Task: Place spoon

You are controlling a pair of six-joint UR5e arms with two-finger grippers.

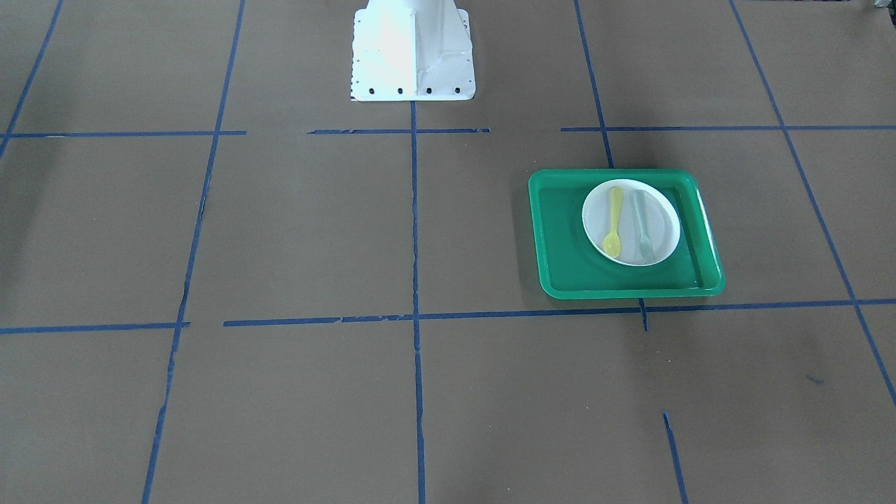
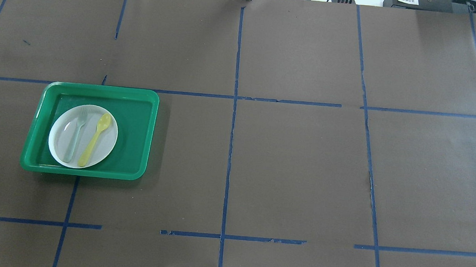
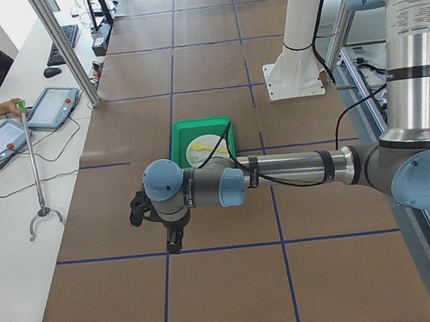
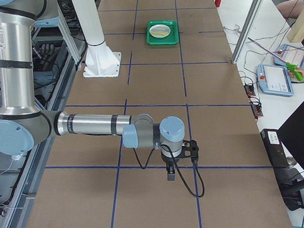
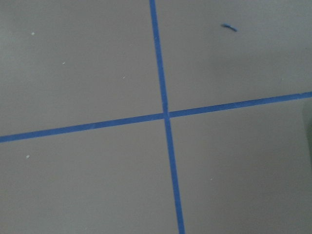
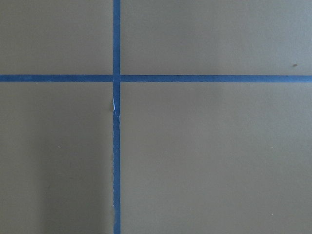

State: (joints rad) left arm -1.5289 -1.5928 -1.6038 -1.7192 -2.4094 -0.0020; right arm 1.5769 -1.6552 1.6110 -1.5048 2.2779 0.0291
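The spoon (image 2: pixel 94 140) is laid flat on the plate (image 2: pixel 108 141) in the tray (image 2: pixel 137 134), just beside the fork (image 2: pixel 75 137); placement is judged complete. The left gripper (image 3: pixel 175 245) and right gripper (image 4: pixel 170 175) are held over the table (image 2: pixel 286 163), well apart from the tray, probably to keep it unobstructed. Their jaw opening cannot be told, as they are shown only in side views.

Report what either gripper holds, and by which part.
Nothing seems held. The spoon lies loose on the plate, far from the left gripper and the right gripper.
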